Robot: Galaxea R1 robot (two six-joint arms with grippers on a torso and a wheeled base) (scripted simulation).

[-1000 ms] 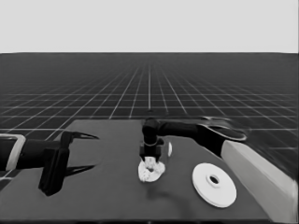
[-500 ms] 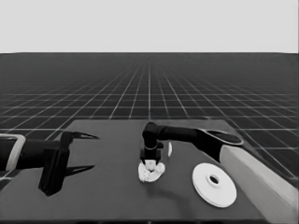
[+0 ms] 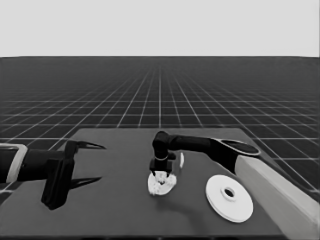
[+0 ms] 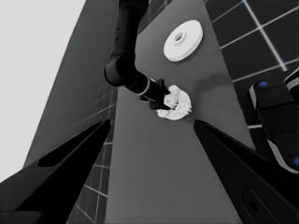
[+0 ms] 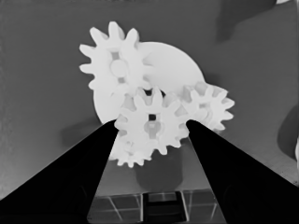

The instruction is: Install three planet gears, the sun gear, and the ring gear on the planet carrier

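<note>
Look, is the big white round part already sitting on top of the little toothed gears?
No, the larger round part lies apart on the dark table, while the right gripper is at the uncovered gears.

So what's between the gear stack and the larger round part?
Bare table in the head view; the smaller round part with its gears and the larger round part lie apart.

— What lies on the tabletop for you, apart from the work?
— You have a thin white piece (image 3: pixel 181 159) around the middle of the dark table (image 3: pixel 110 210).
— And beyond its edge?
— Dark machinery (image 4: pixel 275 112) with small blue lights.
</note>
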